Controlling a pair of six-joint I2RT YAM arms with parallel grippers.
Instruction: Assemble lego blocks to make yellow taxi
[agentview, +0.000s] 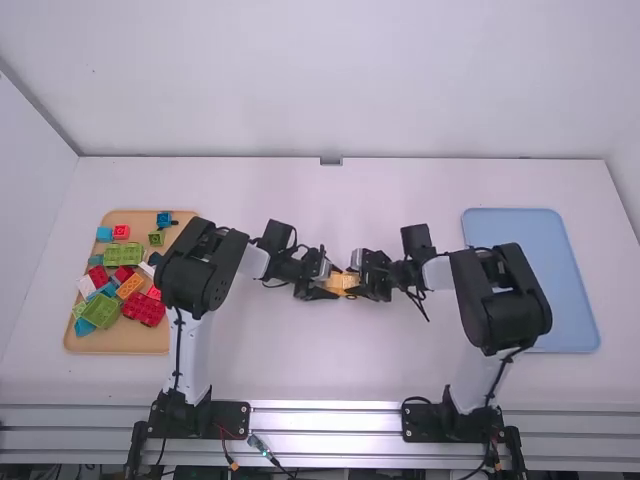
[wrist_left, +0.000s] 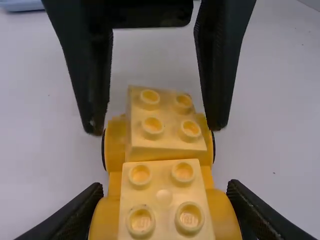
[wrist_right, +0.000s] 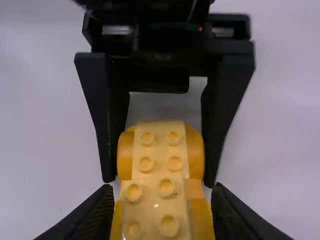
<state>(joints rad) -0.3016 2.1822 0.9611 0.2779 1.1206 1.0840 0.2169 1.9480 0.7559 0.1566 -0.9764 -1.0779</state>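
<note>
Between the two arms, at mid-table in the high view, is the yellow build (agentview: 343, 283). My left gripper (agentview: 328, 282) is at its left end and my right gripper (agentview: 361, 282) at its right end. In the left wrist view the left gripper (wrist_left: 165, 189) is shut on the rounded yellow sides near a studded block (wrist_left: 164, 196); a second studded block (wrist_left: 167, 137) sits farther off, between the right gripper's fingers. The right gripper (wrist_right: 161, 192) is closing on its end of the build (wrist_right: 157, 210). Whether the build touches the table, I cannot tell.
An orange tray (agentview: 120, 343) at the left holds loose red, green, blue, white and orange bricks. On the right lies a blue tray (agentview: 560, 290), partly behind the right arm. Both forearms reach inward over the table (agentview: 330, 365).
</note>
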